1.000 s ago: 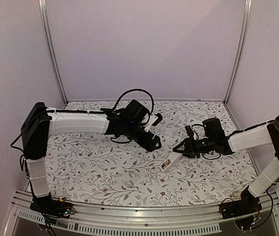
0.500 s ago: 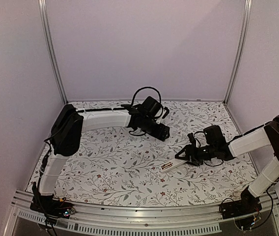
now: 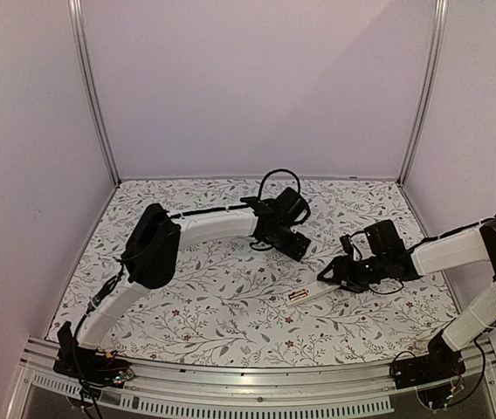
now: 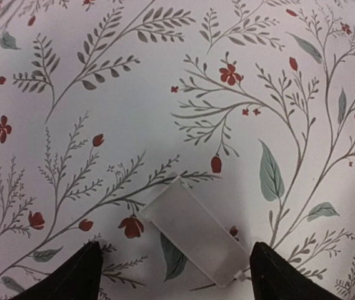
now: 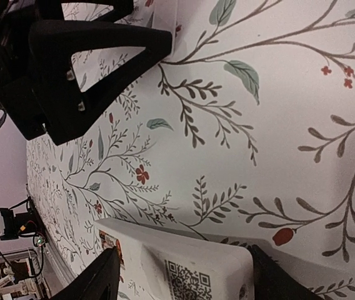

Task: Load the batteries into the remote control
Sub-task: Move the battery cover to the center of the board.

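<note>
DESK point(image 3: 187, 292) | Your remote control point(image 3: 305, 295) lies label-side up, likely to keep its battery bay reachable | right fingers point(image 5: 90, 281) apart, straddling one end | left fingers point(image 4: 71, 275) apart over a flat white panel point(image 4: 193, 240) beyond the remote, perhaps its cover | batteries unseen

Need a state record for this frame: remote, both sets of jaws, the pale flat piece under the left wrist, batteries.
remote control: lying flat on the table, QR-label side up
right gripper: jaws open, one either side of the remote's end
left gripper: jaws open, low over the table
pale flat piece: rectangular, lying on the table between the left jaws, not gripped
batteries: not clearly seen; coppery-red patch at the remote's free end, too small to tell
</note>
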`<state>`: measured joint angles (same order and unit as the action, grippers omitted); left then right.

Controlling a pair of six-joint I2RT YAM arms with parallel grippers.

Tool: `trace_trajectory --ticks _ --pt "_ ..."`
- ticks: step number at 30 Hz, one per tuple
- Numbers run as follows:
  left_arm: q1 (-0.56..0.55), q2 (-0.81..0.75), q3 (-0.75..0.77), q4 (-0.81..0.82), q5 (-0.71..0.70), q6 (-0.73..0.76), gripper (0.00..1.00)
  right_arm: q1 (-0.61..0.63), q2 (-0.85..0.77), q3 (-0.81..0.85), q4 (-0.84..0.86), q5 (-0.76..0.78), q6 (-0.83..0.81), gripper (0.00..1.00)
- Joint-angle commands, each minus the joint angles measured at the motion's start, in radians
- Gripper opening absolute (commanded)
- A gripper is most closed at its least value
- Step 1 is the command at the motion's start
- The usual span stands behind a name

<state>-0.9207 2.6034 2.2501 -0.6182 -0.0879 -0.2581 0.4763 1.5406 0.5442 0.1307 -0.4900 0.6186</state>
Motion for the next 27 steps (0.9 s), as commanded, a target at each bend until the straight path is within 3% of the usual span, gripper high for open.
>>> trace_trajectory --ticks 1,7,13,20,23,27 --pt "-0.024 0.064 0.084 -0.084 -0.055 0.031 0.82 -0.012 -0.025 0.015 -0.182 0.125 -0.049 0.69" --pt "-0.021 0.07 0.094 -0.17 -0.093 0.043 0.72 -0.013 -0.044 0.038 -0.254 0.136 -0.089 0.68" --pt "0.006 -0.09 -0.192 -0.109 -0.054 0.06 0.48 -0.008 -0.008 0.048 -0.235 0.073 -0.093 0.64" --pt "0.044 -0.276 -0.496 0.007 0.061 0.109 0.35 0.018 0.024 0.062 -0.195 0.009 -0.072 0.63" --pt "0.061 -0.369 -0.619 0.111 0.115 0.14 0.35 0.023 0.029 0.072 -0.183 -0.033 -0.063 0.62" --pt "0.072 -0.424 -0.643 0.214 0.148 0.172 0.5 0.022 0.002 0.083 -0.202 -0.035 -0.062 0.64"
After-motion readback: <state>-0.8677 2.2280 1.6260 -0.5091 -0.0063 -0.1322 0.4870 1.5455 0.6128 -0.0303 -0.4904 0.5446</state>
